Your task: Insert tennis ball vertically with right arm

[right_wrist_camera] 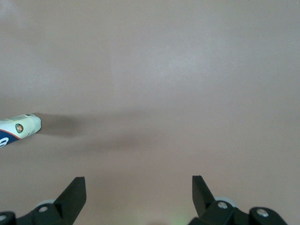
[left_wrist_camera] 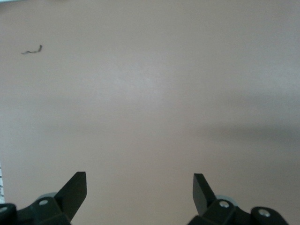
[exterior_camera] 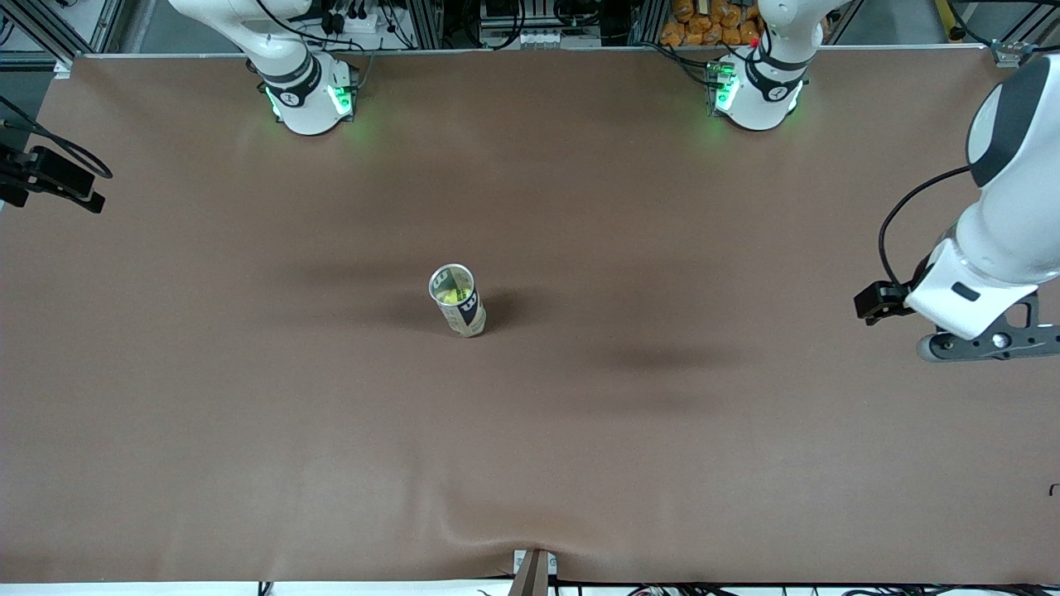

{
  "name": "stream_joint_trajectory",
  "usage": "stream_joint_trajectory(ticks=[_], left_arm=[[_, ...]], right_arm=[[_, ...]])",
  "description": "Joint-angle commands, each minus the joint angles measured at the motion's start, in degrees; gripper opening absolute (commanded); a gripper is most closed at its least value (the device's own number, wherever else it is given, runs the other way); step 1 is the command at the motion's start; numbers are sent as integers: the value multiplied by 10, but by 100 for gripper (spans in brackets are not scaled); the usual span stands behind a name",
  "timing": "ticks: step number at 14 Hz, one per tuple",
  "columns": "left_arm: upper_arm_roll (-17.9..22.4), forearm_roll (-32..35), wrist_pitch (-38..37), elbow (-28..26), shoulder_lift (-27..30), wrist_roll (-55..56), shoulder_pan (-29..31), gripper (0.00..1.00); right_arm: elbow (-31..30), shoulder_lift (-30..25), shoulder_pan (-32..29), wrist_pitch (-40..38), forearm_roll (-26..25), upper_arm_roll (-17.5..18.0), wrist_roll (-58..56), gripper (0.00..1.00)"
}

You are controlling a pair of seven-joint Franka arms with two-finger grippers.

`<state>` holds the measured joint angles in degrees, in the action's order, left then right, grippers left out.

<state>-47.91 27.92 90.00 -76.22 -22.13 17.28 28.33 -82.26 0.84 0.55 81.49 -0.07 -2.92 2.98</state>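
upright opaque white ball tube (exterior_camera: pixel 458 300) holds yellow ball already; right gripper (right_wrist_camera: pixel 139 197) wide open, empty, as is left gripper (left_wrist_camera: pixel 139 197); a straight-down approach over the tube mouth is advised.

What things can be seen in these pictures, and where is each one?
tennis ball can: one, white with dark label, upright near the table's middle, open top; something yellow-green shows inside
table: one, brown covering
left gripper: one, black, open, empty, over bare table at the left arm's end
right gripper: one, black, open, empty, over bare table; the can's base shows at the edge of its wrist view
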Motion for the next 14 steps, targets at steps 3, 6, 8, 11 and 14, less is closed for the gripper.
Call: stream_joint_trajectory(ticks=[3,6,8,11,14], left_arm=[[305,-180,-14,-17,132,-91,-166,100],[423,-240,-43,-57,186,-119,-241,100],[465,-241,-43,-107,232,-119,-278,100],[471,-248,-34,-178,292,-117,-291,100],[487,-272,-28,-183,299,-120,-287,100]], right_arm=[[-2,-5,2,-4,-9,1,5,100],[-2,-5,1,-4,-9,1,5,100],[-2,-5,2,-4,-9,1,5,100],[-2,-5,1,-4,-9,1,5,100],[-2,-5,1,-4,-9,1,5,100]])
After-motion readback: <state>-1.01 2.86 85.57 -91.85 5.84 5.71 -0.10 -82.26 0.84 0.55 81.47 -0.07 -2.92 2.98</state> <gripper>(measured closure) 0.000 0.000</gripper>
